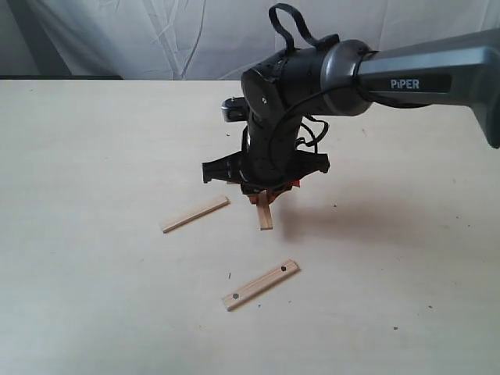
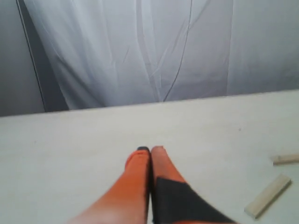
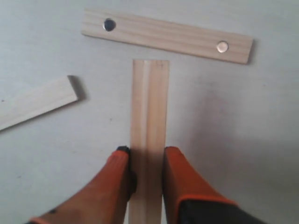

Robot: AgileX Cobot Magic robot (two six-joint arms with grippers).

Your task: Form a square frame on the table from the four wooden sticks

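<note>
One stick [image 3: 149, 102] is pinched in the downward-pointing right hand [image 3: 148, 152]; left hand [image 2: 150, 150] pressed together.

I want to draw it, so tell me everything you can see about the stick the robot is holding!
The held stick is a thin, flat strip of pale wood with grain lines running along its length and no holes showing. The right gripper pinches its long edges between two orange fingers. In the exterior view it is held roughly level, free end toward the front, near the table; whether it touches is unclear. It is clear of the two-holed stick.
</note>
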